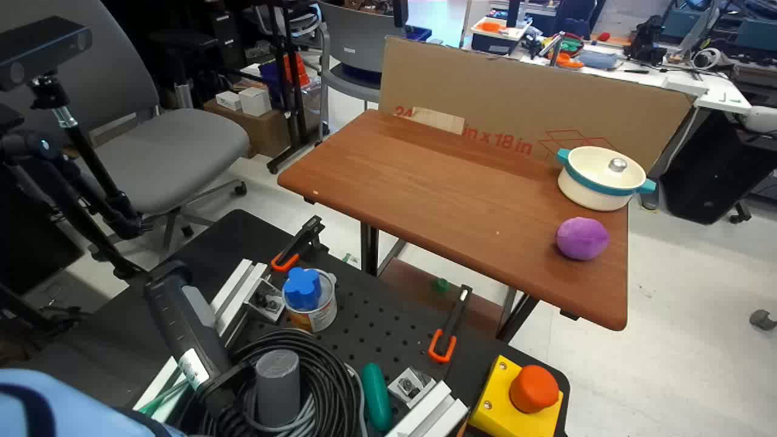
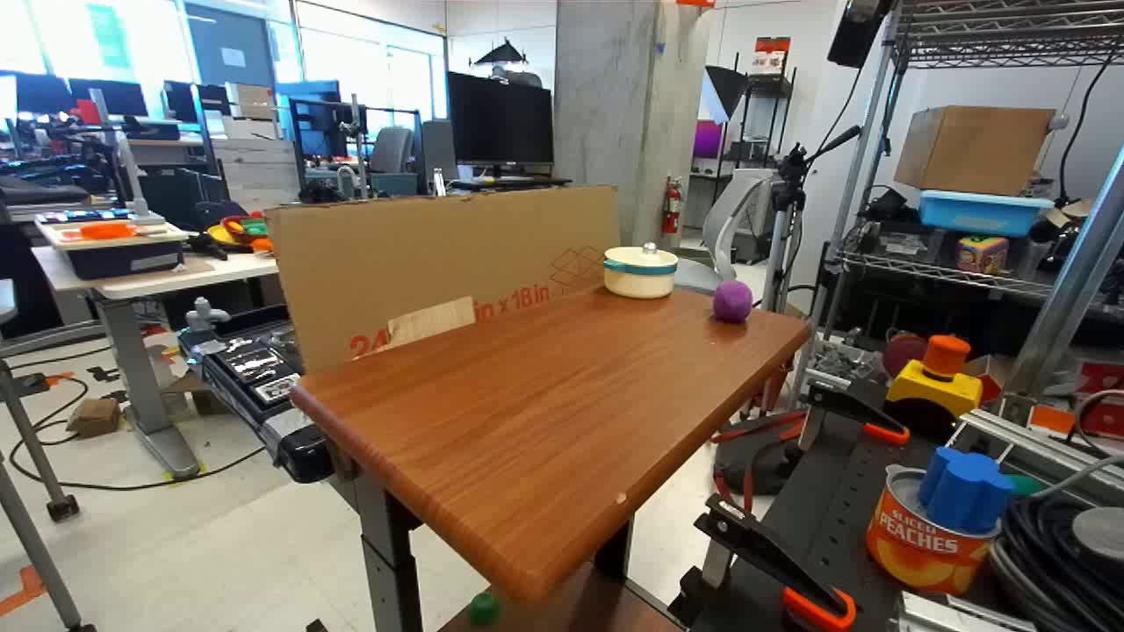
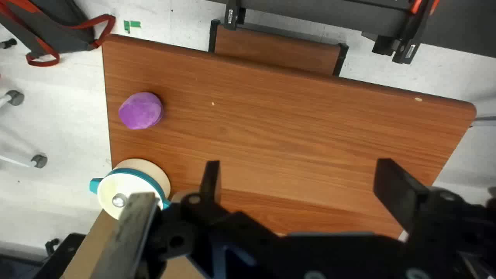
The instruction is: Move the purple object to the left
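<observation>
I am finding the small, rounded, soft-looking purple ball (image 1: 583,238) resting on the rectangular brown wood-grain table (image 1: 425,188); in an exterior view it is lying toward the near right corner. Beyond it, near but apart, the round, teal-rimmed cream pot (image 1: 592,193) is standing with its lid (image 1: 595,165) on.

Only the wrist view is showing the black two-fingered gripper (image 3: 298,162). Its jaws are standing wide apart, the table's wood showing between them, and the ball is lying outside them, toward the left of that view. The wrist view is presenting the pot partly covered; both exterior views are giving its full outline. An exterior view is bringing up the words "SLICED PEACHES" on an orange-labelled round metal can (image 2: 922,553).

Edges: the ball is sitting just inside the right edge, with more wood lying between it and the near edge. A flat, red-printed brown cardboard panel (image 1: 485,85) is rising along the far edge. Bare wood is running from the ball's left side to the table's left end, leaving open room. A black perforated bench (image 1: 370,331) is standing off the near side, white floor (image 3: 358,64) showing between in the wrist view.
</observation>
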Motion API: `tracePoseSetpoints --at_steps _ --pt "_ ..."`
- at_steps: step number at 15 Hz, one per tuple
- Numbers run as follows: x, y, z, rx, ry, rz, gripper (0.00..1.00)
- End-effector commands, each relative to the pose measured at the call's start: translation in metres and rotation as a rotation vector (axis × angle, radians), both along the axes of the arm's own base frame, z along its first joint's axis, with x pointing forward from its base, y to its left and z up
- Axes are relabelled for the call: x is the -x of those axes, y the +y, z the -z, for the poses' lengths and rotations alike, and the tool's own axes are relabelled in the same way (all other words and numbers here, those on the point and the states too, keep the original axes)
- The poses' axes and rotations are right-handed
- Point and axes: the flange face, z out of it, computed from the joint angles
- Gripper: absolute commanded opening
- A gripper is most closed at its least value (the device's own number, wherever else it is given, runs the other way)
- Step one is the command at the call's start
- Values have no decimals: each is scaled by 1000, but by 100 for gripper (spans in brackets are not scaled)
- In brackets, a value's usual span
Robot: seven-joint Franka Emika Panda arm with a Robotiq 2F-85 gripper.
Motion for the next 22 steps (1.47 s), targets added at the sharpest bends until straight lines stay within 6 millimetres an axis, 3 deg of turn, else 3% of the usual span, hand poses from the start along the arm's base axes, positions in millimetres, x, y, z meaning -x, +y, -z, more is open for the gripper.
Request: tracePoseSetpoints --at_steps 1,7,9,11,14,18,22 --pt "0 0 -1 0 1 0 100" --pt "0 0 -1 0 1 0 100" --pt "-14 -11 2 0 -4 33 100" --pt "-26 -30 8 -4 -16 65 100" --pt "-54 -74 23 -22 -36 149 100" --pt "-90 -133 64 -48 -8 266 100" --pt "-127 -170 102 -71 6 340 100"
